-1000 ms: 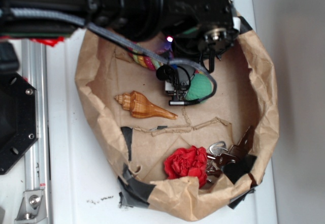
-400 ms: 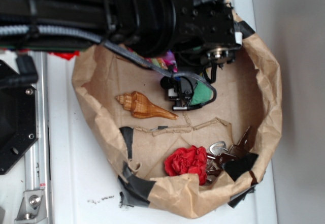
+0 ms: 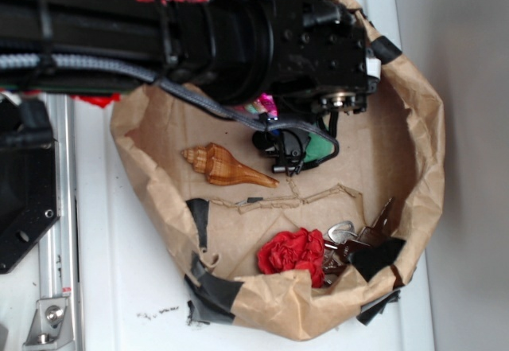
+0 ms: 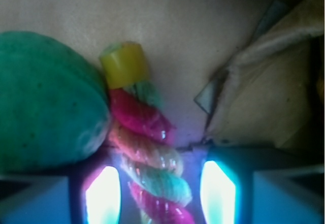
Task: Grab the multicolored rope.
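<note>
Looming over the back of the crumpled paper basket on the white desk, the black arm hides most of what lies beneath. Close up, the gripper has its fingers spread, one on either side of the multicolored rope, not touching it. A green ball presses against the rope's left side. Nearer the front lie a shell, a red fabric wad and some keys
</note>
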Motion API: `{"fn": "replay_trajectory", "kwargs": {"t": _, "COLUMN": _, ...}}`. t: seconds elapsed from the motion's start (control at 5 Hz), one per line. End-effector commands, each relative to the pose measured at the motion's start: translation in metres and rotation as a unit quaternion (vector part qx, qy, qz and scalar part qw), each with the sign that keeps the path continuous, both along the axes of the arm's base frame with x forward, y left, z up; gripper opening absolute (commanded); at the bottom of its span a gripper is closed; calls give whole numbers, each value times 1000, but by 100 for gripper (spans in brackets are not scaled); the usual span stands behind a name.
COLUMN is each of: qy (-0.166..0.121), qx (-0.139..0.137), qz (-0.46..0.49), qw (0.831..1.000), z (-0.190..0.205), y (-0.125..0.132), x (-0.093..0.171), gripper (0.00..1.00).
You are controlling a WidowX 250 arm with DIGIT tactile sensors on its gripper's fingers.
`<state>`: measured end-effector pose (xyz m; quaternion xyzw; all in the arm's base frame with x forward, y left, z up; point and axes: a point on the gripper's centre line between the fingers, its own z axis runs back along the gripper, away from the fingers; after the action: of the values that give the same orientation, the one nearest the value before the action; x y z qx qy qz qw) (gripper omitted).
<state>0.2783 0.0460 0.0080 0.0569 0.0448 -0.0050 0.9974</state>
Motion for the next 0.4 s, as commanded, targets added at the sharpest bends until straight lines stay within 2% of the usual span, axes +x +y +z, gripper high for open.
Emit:
{"fn": "replay_trajectory", "kwargs": {"t": 0.0, "qy": -9, "qx": 7, "qz": 31, "qw": 999, "z": -16, "y": -7, "x": -6, "gripper": 0}}
{"fn": "replay_trajectory", "kwargs": {"t": 0.2, "qy": -9, "qx": 9, "qz": 35, "qw": 999, "z": -16, "y": -7, "x": -8, "gripper": 0}}
